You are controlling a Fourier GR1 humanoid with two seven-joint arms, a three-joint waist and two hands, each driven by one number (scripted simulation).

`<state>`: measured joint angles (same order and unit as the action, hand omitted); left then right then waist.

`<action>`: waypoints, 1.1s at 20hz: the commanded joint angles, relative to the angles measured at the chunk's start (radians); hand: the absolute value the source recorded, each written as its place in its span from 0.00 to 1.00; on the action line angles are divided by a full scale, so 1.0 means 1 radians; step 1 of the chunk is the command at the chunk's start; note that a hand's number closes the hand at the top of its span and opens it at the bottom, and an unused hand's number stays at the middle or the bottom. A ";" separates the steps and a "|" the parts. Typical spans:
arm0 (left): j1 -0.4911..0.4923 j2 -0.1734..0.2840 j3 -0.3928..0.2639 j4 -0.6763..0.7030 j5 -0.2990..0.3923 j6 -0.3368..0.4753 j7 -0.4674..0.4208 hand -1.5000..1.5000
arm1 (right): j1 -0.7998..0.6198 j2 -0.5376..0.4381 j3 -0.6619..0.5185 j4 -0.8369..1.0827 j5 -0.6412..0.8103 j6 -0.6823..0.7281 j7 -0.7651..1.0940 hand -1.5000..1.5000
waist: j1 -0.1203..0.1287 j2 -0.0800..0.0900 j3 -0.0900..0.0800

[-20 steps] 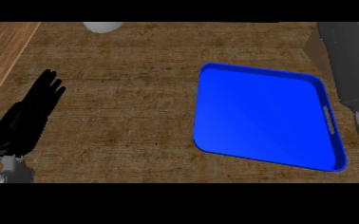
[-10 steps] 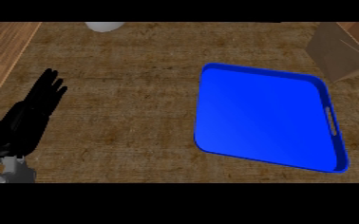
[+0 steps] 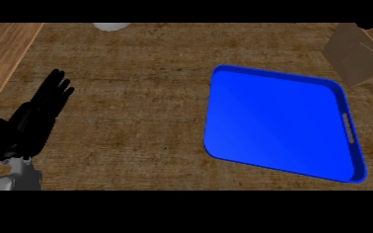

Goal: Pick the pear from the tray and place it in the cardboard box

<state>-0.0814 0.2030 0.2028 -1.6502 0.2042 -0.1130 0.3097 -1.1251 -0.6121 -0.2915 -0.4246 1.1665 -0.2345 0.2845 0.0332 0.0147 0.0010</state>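
A blue tray (image 3: 218, 143) lies on the right half of the counter, and nothing shows on its flat inside. No pear is visible anywhere. A brown flap of the cardboard box (image 3: 351, 54) pokes in at the upper right edge, beyond the tray's far corner. My left hand (image 3: 38, 116) rests open at the left edge, fingers straight and pointing away, well apart from the tray. My right hand shows only as a small black bit at the upper right corner.
The counter has a brown wooden surface (image 3: 138, 79). A lighter wooden strip (image 3: 13, 49) runs along the far left. A pale round object (image 3: 111, 26) is cut off by the top edge.
The brown box flap at the upper right has come further into view and grown larger. The tray and my left hand have stayed where they were.
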 commanded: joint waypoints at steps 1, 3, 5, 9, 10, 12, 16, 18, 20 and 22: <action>0.037 -0.005 -0.011 -0.038 -0.001 -0.007 0.007 0.50 | -0.013 -0.021 -0.042 0.113 -0.026 -0.040 -0.056 1.00 | 0.019 0.003 0.001; -0.014 -0.038 -0.039 -0.009 -0.025 0.022 -0.003 0.50 | 0.056 -0.004 -0.056 0.121 -0.050 -0.081 -0.120 1.00 | 0.000 0.001 0.001; 0.036 -0.006 0.009 -0.006 0.015 -0.025 -0.039 0.50 | 0.055 -0.054 -0.099 0.174 -0.091 -0.001 -0.150 1.00 | 0.013 0.005 0.001; 0.009 -0.003 -0.004 -0.024 0.003 -0.006 0.005 0.50 | 0.052 -0.046 -0.126 0.240 -0.099 0.018 -0.003 0.00 | 0.021 0.008 0.002; 0.048 -0.006 -0.007 -0.023 0.003 -0.031 -0.034 0.50 | 0.058 -0.020 -0.127 0.249 -0.103 0.011 -0.008 0.00 | 0.027 0.008 0.001; -0.032 0.005 0.000 -0.006 0.015 -0.009 0.023 0.50 | 0.092 -0.026 -0.133 0.256 -0.117 0.013 -0.097 0.00 | 0.015 0.008 0.002; 0.005 -0.016 -0.029 -0.045 -0.018 0.005 0.016 0.50 | 0.100 -0.019 -0.167 0.227 -0.163 -0.020 -0.204 0.00 | 0.018 0.005 0.002; 0.005 0.013 0.016 -0.025 0.019 -0.012 0.024 0.50 | 0.138 -0.032 -0.225 0.195 -0.225 -0.080 -0.288 0.00 | 0.009 0.002 0.003; 0.000 -0.006 -0.003 -0.015 -0.004 -0.003 -0.005 0.50 | 0.118 -0.018 -0.300 0.153 -0.301 -0.159 -0.299 0.00 | 0.001 0.002 0.004; 0.016 -0.013 0.002 0.014 -0.017 -0.001 -0.042 0.50 | 0.095 -0.013 -0.358 0.128 -0.364 -0.188 -0.297 0.00 | -0.006 -0.002 0.002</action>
<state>-0.0778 0.1974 0.2015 -1.6553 0.1996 -0.1168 0.3022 -1.0195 -0.6252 -0.5561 -0.2530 0.9017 -0.3525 0.0291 0.0372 0.0165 0.0037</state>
